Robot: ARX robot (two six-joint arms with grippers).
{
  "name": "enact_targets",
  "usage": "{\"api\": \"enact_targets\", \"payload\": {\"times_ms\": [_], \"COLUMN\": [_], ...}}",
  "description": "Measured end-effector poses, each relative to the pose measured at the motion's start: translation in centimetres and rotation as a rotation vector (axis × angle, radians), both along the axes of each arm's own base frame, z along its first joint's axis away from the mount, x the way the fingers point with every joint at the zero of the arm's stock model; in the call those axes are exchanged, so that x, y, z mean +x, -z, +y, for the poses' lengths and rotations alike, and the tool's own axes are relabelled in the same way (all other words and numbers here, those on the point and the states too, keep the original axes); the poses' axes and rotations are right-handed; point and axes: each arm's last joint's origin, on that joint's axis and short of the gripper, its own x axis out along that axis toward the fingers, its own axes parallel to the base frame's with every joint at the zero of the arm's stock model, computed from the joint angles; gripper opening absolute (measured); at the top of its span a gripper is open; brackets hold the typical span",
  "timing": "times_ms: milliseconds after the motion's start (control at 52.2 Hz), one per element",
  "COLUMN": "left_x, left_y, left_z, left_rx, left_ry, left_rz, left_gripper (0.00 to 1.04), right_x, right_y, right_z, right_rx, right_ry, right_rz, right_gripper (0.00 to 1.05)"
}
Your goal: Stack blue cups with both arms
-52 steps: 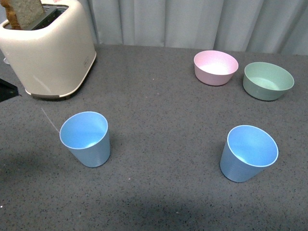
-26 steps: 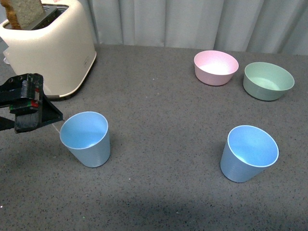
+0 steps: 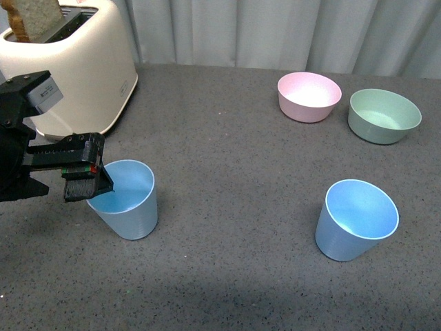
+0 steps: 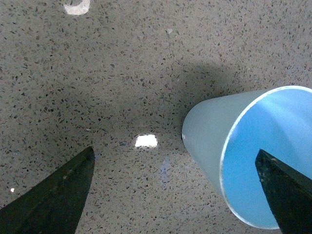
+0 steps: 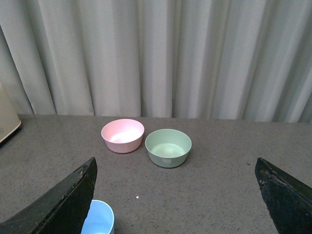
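Observation:
Two light-blue cups stand upright on the grey table. My left gripper is open at the rim of the left cup. In the left wrist view one finger hangs over this cup's mouth and the other finger is outside, so the near wall lies between the jaws. The right cup stands alone at the front right. My right gripper is open and empty, out of the front view; that cup shows by its finger.
A cream toaster with a bread slice stands at the back left, close behind my left arm. A pink bowl and a green bowl sit at the back right, and both show in the right wrist view. Grey curtain behind.
My left arm has come in from the left edge and moved right to the left cup's rim. The cups and bowls have not moved.

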Motion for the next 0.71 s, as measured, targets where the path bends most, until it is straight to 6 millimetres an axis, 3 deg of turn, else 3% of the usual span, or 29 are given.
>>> {"api": "enact_targets", "payload": {"times_ms": [287,536,709], "left_x": [0.57,0.57,0.47], "left_y": [0.09,0.02,-0.18], "left_z": [-0.32,-0.56,-0.59], "left_rx": [-0.022,-0.048,-0.064], "left_ry": [-0.010,-0.017,-0.016], "left_rz": [0.010,0.034,0.041], "left_gripper": [0.56,0.04,0.04], "right_x": [0.00,0.00,0.00], "right_y": [0.00,0.00,0.00], "right_z": [0.00,0.00,0.00], "right_rx": [0.000,0.000,0.000], "right_ry": [0.000,0.000,0.000], "right_rz": [0.000,0.000,0.000], "right_gripper": [0.95,0.95,0.95]}}
